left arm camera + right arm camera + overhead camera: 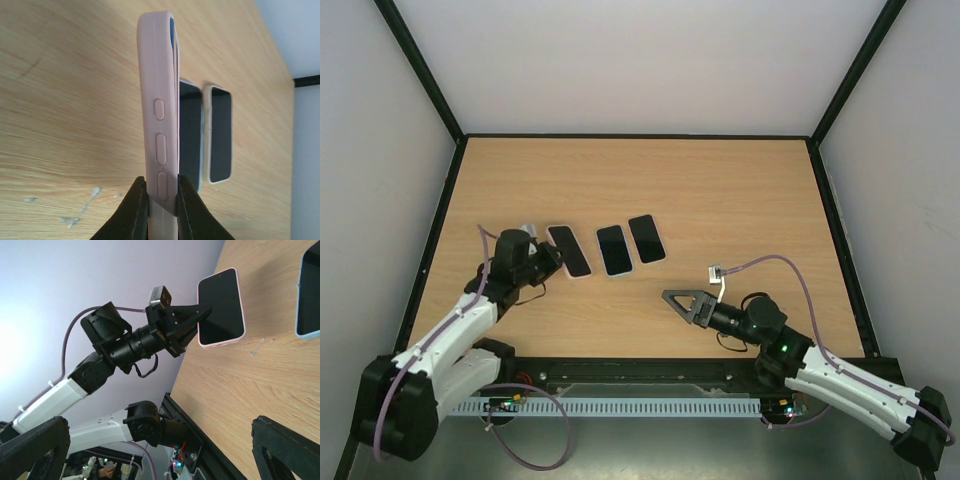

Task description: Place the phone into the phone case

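- Left wrist view: left claw (162,195) clamped on pink phone case (157,100) at its end, edge-on, centre.
- Right wrist view, upper right: dark phone (222,305) fills that case.
- Overhead, lower centre: right claw (682,305) wide open, empty.

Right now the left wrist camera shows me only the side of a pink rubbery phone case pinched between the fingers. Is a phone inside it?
Observer: Yes, the right wrist camera shows a black phone screen filling the pink rubbery phone case.
Operator: Where is the right gripper?
Observer: The right gripper is by the front edge of the light wooden table, to the right of the case.
Operator: Holding anything?
Observer: No, its jaws stand wide open and empty.
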You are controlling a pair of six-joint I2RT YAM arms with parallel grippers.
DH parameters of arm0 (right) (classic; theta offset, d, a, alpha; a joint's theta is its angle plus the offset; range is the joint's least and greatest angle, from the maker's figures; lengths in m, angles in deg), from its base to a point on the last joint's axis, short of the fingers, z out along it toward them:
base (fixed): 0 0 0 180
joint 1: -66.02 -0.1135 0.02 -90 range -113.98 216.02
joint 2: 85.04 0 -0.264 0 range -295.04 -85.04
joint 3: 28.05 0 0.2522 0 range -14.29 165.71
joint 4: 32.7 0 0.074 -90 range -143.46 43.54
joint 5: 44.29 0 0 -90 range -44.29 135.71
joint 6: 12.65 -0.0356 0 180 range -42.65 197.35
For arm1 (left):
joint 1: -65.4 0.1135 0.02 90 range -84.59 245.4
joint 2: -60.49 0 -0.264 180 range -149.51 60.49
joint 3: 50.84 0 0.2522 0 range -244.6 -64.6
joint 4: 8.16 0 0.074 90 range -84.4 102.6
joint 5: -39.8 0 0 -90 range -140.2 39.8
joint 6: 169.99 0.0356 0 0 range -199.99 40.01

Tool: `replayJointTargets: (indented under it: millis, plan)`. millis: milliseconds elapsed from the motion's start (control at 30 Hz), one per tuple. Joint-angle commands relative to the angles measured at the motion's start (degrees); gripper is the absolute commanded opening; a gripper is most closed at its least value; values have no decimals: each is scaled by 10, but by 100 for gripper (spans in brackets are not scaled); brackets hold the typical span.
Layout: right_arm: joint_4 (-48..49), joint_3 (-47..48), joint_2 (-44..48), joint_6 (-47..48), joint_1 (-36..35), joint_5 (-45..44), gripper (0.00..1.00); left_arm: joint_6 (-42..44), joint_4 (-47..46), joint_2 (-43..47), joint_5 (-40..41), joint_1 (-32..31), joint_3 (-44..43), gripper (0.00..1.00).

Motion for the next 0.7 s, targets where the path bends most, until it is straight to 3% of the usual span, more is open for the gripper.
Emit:
replayJointTargets:
  millis: [0,200,367,667]
  plan:
    - [-15,7,-11,15,-4,-6,98,24,-52,-41,-67,23,-10,2]
    - [-15,12,-23,21,-4,-8,98,38,-124,-139,-120,31,-3,2]
    - [-14,13,-26,19,-4,-7,98,50,-125,-202,-107,36,-7,4]
    - [-23,20,-29,25,-3,-13,98,60,-80,-223,-55,39,-17,29]
